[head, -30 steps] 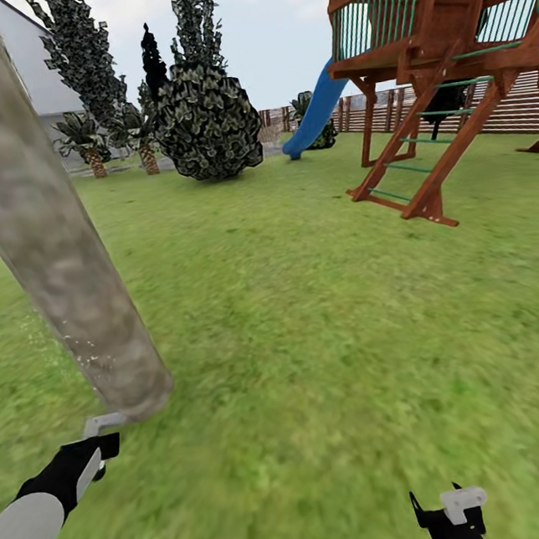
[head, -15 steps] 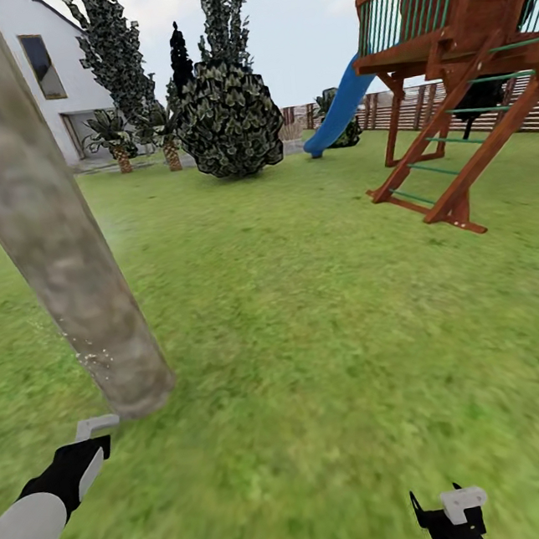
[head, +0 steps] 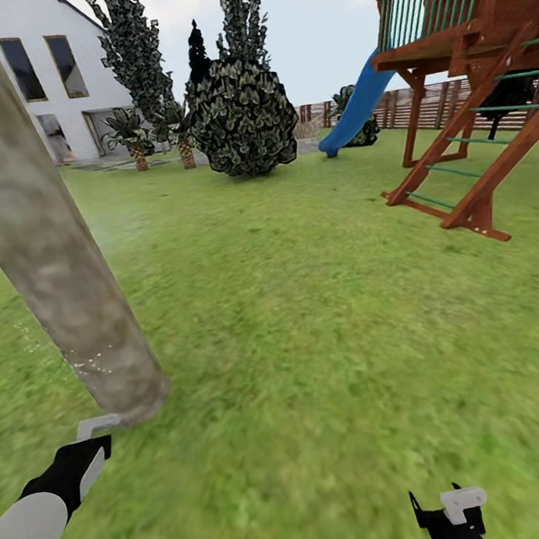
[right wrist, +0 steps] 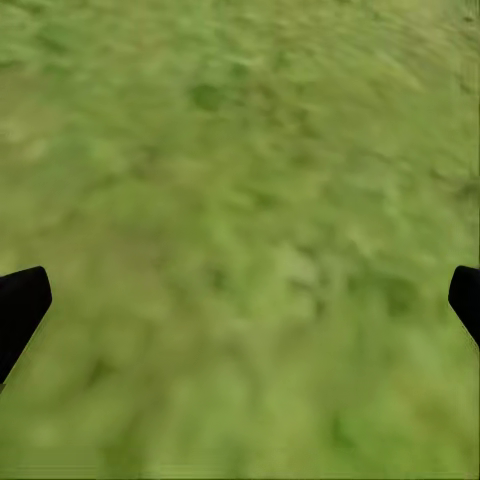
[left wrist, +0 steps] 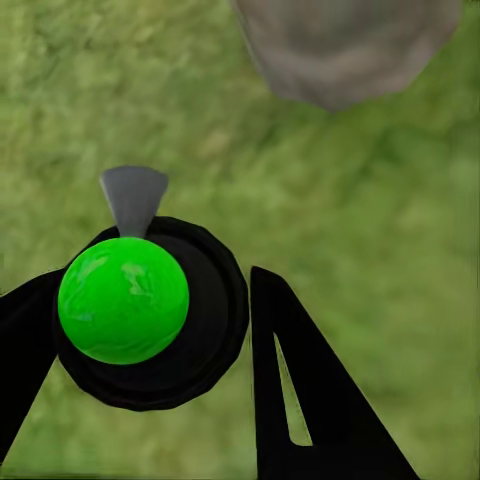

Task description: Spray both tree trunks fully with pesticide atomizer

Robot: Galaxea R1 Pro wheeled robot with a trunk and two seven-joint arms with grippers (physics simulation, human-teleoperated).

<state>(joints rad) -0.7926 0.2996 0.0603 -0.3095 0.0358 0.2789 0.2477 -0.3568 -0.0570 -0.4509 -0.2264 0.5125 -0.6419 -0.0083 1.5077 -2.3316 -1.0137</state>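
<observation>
Green-capped pesticide atomizer (left wrist: pixel 124 298) sits clamped between left gripper (left wrist: pixel 150 330) fingers, nozzle facing mottled tree trunk (head: pixel 42 238); right gripper (right wrist: pixel 240 300) spread wide, empty.

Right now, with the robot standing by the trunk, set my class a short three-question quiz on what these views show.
1. True or false: the left gripper holds the pesticide atomizer, whose grey nozzle points toward the tree trunk.
2. Multiple choice: the right gripper is A) shut on a bottle, B) open over bare grass, C) touching the trunk.
3. Fill in: to the right of the blue slide stands a wooden ____.

Key: 1 true; 2 B; 3 play tower.
</observation>
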